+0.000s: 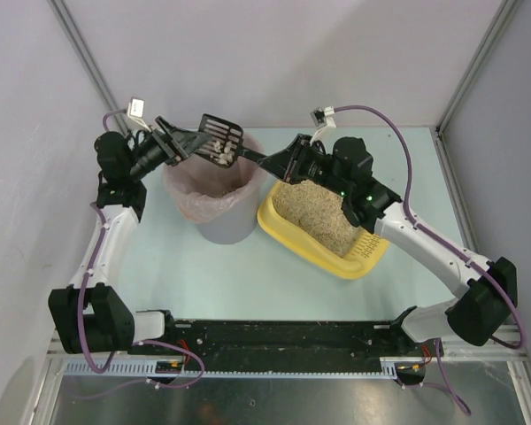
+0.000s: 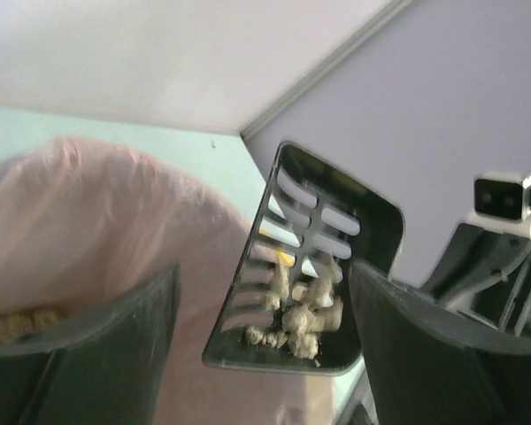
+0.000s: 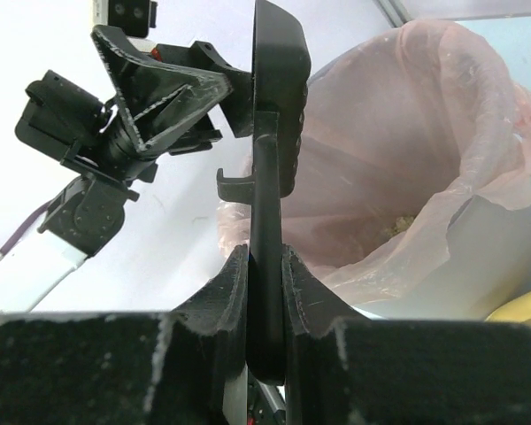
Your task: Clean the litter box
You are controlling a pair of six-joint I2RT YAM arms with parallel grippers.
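- Your left gripper (image 1: 170, 142) is near the table's (image 1: 248, 283) far-left corner. Its fingers (image 2: 115, 345) are spread wide on either side of the small black slotted plastic scoop (image 1: 221, 137), touching neither edge. Draw it straight back so it cannot knock the blade.
- The scoop hangs over the far rim of the tall grey round bin (image 1: 221, 226). Pale clumps (image 2: 296, 323) sit in its lower end, so the step in hand looks like the dump.
- Centre the blade above the mouth of the pink plastic bag liner (image 1: 203, 190), not its rim, before you tip. Roll slowly, or the clumps may slide off onto the table.
- Your right gripper (image 3: 265, 292) is pinched together on the scoop's thin handle, holding it edge-on. That grip alone carries the scoop, so turn from the wrist and avoid jerks that could twist the handle between the pads.
- The shallow yellow plastic litter box (image 1: 332, 261) lies right of the table's middle, hard against the bin, with its slotted rim toward the near-right. Beige sandy litter (image 1: 314, 212) fills it, under your right arm. Lift clear of its rim as you rotate.
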